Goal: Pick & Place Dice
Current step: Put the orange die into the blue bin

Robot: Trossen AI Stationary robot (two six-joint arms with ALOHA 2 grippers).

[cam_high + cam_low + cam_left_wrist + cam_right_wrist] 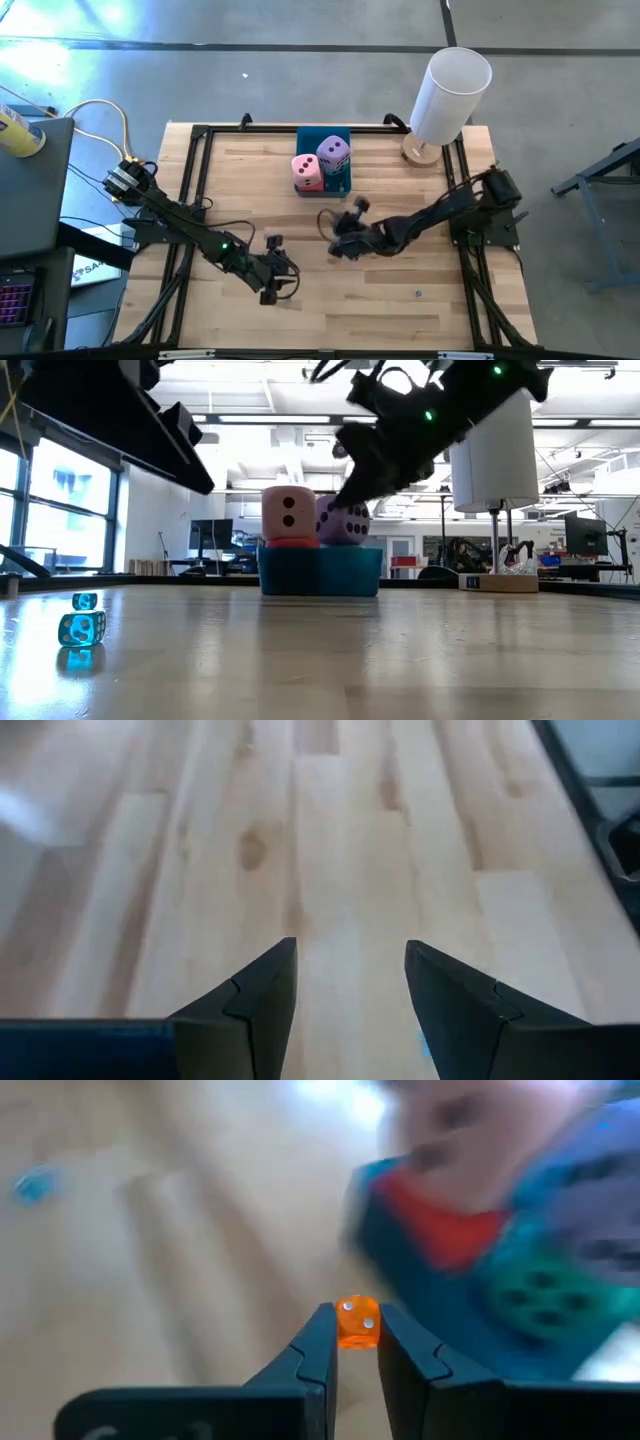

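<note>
A: Step? The right gripper (355, 1316) was clenched on a small orange die (356, 1327) — a carry, I'd judge, with the claw just below centre in the high view.

B: And the big ones?

A: All in the blue tray (322, 133), upper centre of the high view — the pink die (307, 172) beside the purple die (334, 153), with the red die (440, 1215) and teal die (545, 1295) under them.

B: Left arm?

A: The left gripper (350, 955) hung released over bare table (330, 840), lower centre-left, holding nothing.

B: Next move?

A: Probably bring the orange one over the tray, then let go. A small blue die (80, 630) sat at the low view's lower left, likely the next pick.
</note>
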